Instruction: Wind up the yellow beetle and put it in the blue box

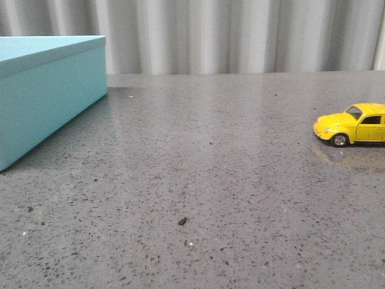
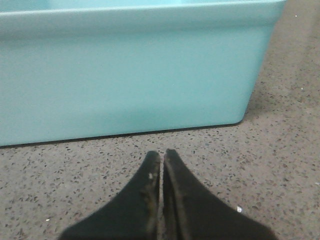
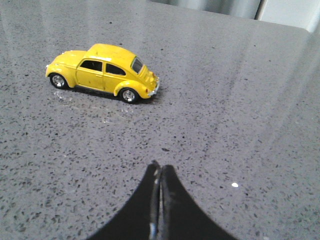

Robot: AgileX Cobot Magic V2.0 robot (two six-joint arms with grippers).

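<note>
The yellow beetle [image 1: 354,124] stands on its wheels at the table's right edge of the front view, partly cut off by the frame. In the right wrist view the whole yellow beetle [image 3: 102,72] shows side-on, a short way ahead of my right gripper [image 3: 161,167], which is shut and empty. The blue box [image 1: 45,87] fills the far left with no lid on. My left gripper [image 2: 161,153] is shut with nothing in it, hovering just in front of the blue box [image 2: 130,65]. Neither arm shows in the front view.
Grey speckled tabletop [image 1: 198,180] stretches between box and car. A small dark crumb [image 1: 182,221] lies near the front middle. A pale corrugated wall [image 1: 240,36] closes the back.
</note>
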